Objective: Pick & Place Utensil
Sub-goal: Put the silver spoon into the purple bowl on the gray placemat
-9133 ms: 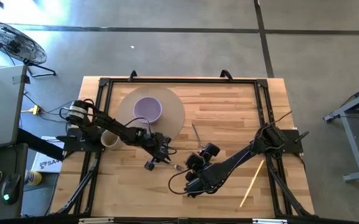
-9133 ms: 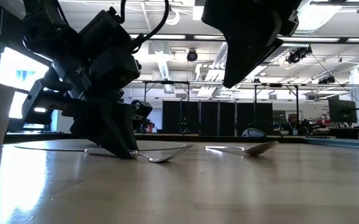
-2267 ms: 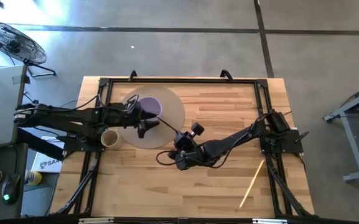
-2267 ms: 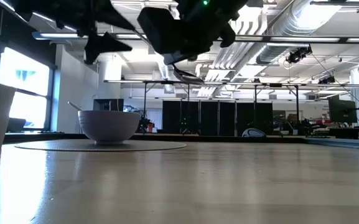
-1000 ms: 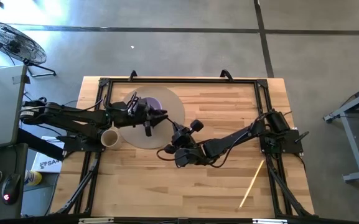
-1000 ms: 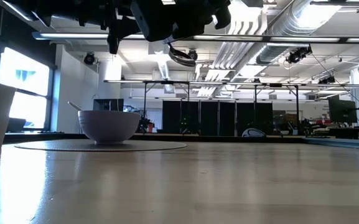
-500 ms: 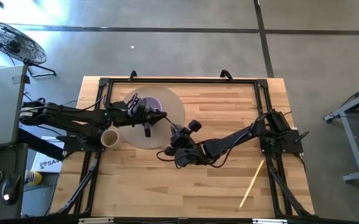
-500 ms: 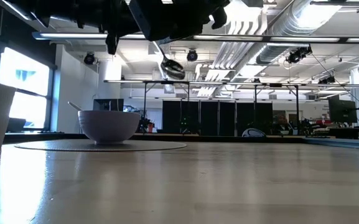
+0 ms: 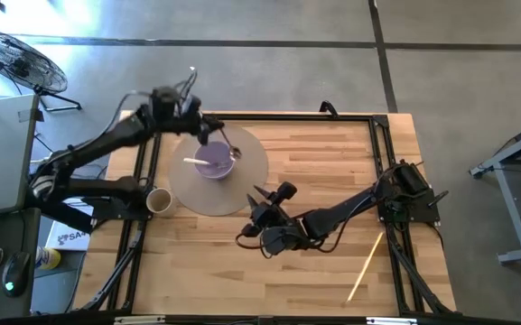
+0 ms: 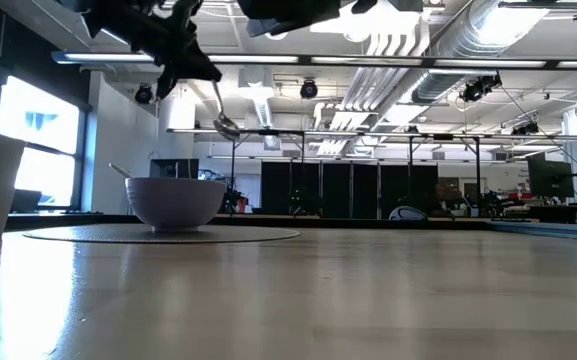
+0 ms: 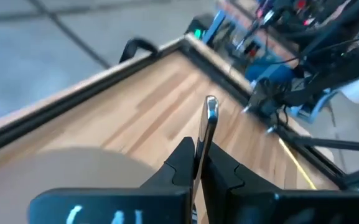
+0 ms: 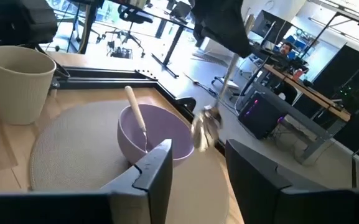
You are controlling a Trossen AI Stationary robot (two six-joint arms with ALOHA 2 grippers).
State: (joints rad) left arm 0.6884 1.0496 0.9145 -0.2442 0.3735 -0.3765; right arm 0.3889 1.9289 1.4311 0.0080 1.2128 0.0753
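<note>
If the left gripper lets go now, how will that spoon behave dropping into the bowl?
The spoon, hanging bowl-end down from the left gripper, looks like stiff, smooth metal, so it would probably slide or clatter. The shallow purple bowl already holds one utensil; the spoon may lean on the rim.

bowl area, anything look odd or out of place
Nothing spilled or damaged. The bowl sits upright on the round mat with one utensil leaning in it. The left pincer holds a spoon above the bowl. The right pincer is open beside the mat. A yellow stick lies alone near the table's right edge.
</note>
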